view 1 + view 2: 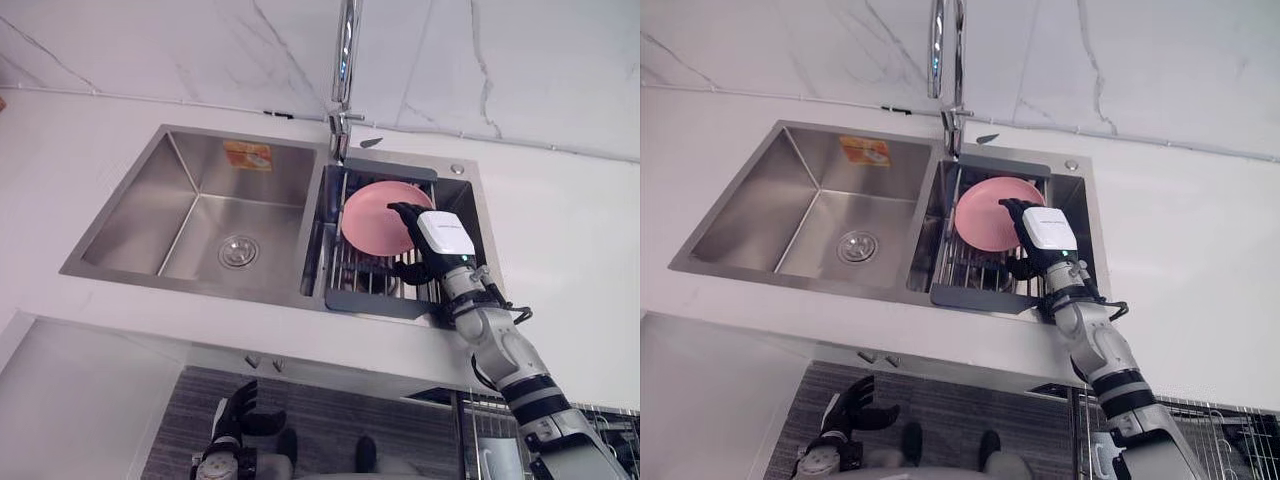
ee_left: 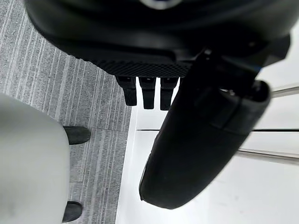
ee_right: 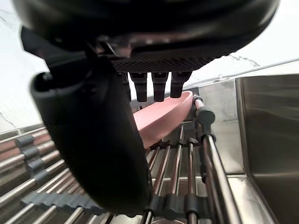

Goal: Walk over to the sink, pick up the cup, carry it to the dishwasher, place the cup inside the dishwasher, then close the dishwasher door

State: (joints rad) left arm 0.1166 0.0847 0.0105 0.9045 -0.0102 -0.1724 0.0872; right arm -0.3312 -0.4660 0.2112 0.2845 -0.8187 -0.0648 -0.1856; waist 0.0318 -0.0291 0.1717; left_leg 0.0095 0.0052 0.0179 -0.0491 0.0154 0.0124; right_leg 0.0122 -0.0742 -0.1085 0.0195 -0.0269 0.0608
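pink dish (image 1: 372,215), round & shallow, more plate than cup, stands tilted in the wire rack (image 1: 362,272). the rack sits in the right basin of the steel sink (image 1: 150,205). dish is at the rack's far half, its upper rim near the base of the faucet (image 1: 346,60).

right hand (image 1: 445,235) is right at the dish, on its right side, arm coming up from lower right over the counter's front edge. white cover on the back of the hand faces up. in the right wrist view the fingers (image 3: 159,86) run straight, side by side, tips just at the dish's rim (image 3: 163,116). the thumb (image 3: 93,140) stands apart from them on the near side, down by the rack bars. so the hand is spread, dish rim between fingers & thumb, not closed round it. can't tell if the tips actually touch the rim.

rack has a dark frame along its front edge (image 1: 372,302) w/ steel bars running back from it.

left basin has a round drain (image 1: 238,250) in its floor & an orange sticker (image 1: 247,155) on its back wall.

white counter (image 1: 565,230) surrounds the sink, w/ a marble-look wall (image 1: 150,40) behind.

left hand (image 1: 235,412) hangs low, below the counter's front edge, over grey striped floor (image 1: 180,440), fingers relaxed & loosely spread, holding nothing.
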